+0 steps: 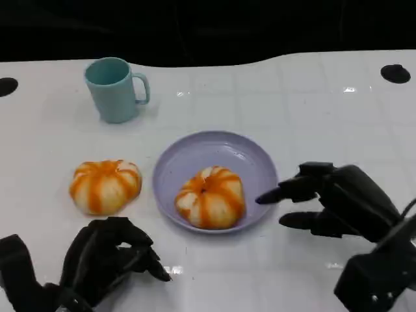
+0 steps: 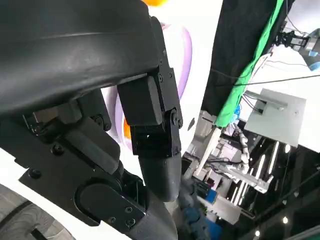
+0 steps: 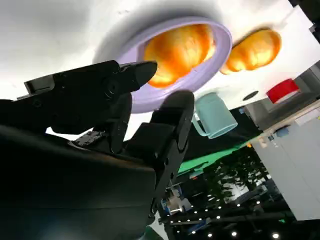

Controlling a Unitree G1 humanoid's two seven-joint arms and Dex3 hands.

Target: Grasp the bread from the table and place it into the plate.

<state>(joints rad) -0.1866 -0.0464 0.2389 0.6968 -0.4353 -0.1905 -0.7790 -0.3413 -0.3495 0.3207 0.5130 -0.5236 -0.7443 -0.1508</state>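
Bread (image 1: 210, 197) on plate (image 1: 179, 162); red object (image 3: 282, 90) beyond table, right-wrist view.

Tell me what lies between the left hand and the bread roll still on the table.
Nothing: in the head view, only bare white table separates the left hand from the bread roll left of the plate.

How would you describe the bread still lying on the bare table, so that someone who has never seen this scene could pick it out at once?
Start at the lilac plate in the middle of the white table. Beside it, on the robot's left and nearer than the teal mug, lies a round orange-striped bread. Unlike its twin bread on the plate, it rests directly on the tabletop.
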